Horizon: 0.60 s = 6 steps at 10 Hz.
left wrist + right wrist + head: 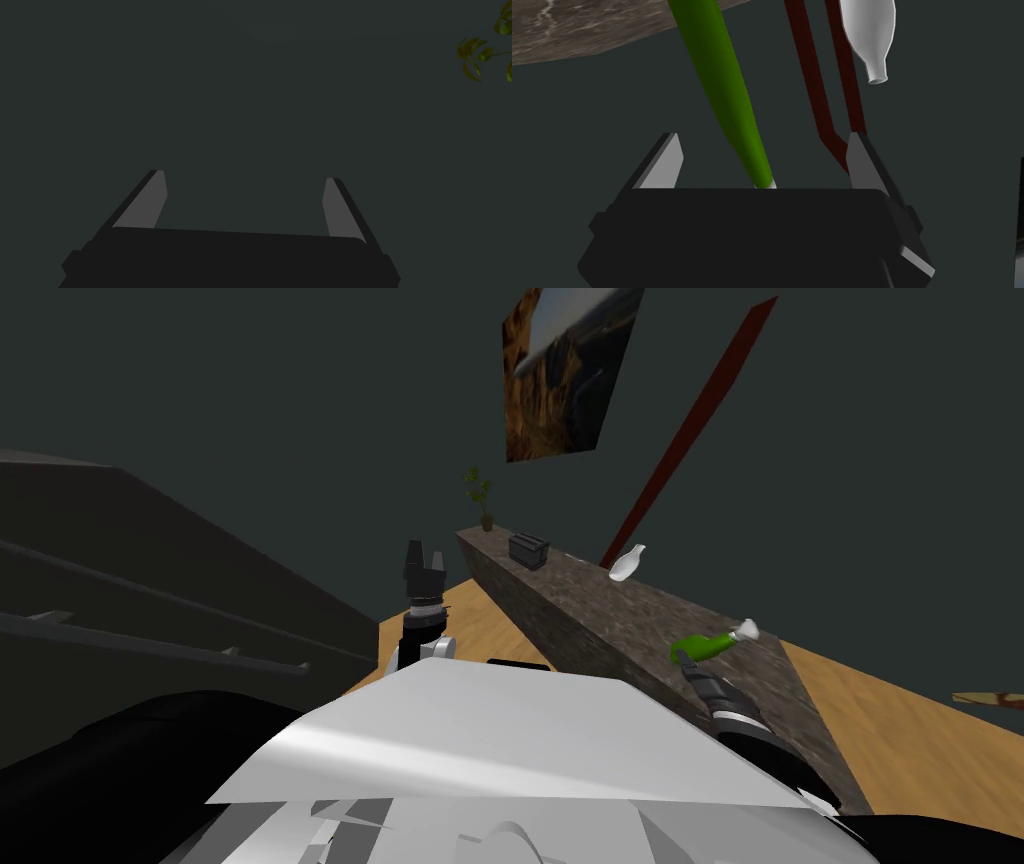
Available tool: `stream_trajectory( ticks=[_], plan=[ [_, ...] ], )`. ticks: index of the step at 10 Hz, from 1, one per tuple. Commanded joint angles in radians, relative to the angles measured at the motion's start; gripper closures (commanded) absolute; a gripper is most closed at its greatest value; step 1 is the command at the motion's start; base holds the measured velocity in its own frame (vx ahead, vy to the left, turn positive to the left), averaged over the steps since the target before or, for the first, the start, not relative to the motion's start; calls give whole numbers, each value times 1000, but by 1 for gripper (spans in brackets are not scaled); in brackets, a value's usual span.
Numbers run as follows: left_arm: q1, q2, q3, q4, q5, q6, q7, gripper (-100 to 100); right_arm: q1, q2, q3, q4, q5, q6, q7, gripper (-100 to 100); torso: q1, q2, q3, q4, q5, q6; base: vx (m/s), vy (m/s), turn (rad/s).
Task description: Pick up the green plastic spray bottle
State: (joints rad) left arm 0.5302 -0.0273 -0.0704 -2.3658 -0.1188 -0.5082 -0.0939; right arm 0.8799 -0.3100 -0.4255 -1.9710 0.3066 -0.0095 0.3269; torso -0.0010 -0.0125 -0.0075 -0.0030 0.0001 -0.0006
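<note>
The green spray bottle [703, 645] with a white top [746, 631] stands on the mottled stone counter [600, 618], near its front edge. My right gripper [688, 658] is at the bottle's upper part. In the right wrist view the green body [727, 95] runs between the fingers of my right gripper [764, 135], which is open; neither blade touches the bottle. The bottle's white top is cut off by the gripper's dark body. My left gripper [423, 558] is raised left of the counter, open and empty [245, 175].
A white vase-like bottle [627, 562] [869, 30] stands further along the counter, then a dark box [528, 549] and a small plant [480, 496]. A dark red strip [690, 428] runs up the wall. A dark cabinet [180, 588] stands to the left.
</note>
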Motion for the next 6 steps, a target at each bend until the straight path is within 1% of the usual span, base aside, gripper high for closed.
stream_trajectory(
  ticks=[1, 3, 6],
  plan=[
    [0, 0, 0, 0, 0, 0, 0, 0, 18, -29, -32, 7, 12, 32, 15, -100, 0, 0, 0, 0, 0, 0, 180, 26, -117],
    [0, 0, 0, 0, 0, 0, 0, 0, 29, -57, -58, 13, 30, 68, 35, -100, 1, -1, 0, 0, 0, 0, 183, 47, -96],
    [0, 0, 0, 0, 0, 0, 0, 0, 44, -103, -93, 19, 53, 114, 61, -100, 1, 4, 2, 1, 0, 0, 123, 39, -83]
  ],
)
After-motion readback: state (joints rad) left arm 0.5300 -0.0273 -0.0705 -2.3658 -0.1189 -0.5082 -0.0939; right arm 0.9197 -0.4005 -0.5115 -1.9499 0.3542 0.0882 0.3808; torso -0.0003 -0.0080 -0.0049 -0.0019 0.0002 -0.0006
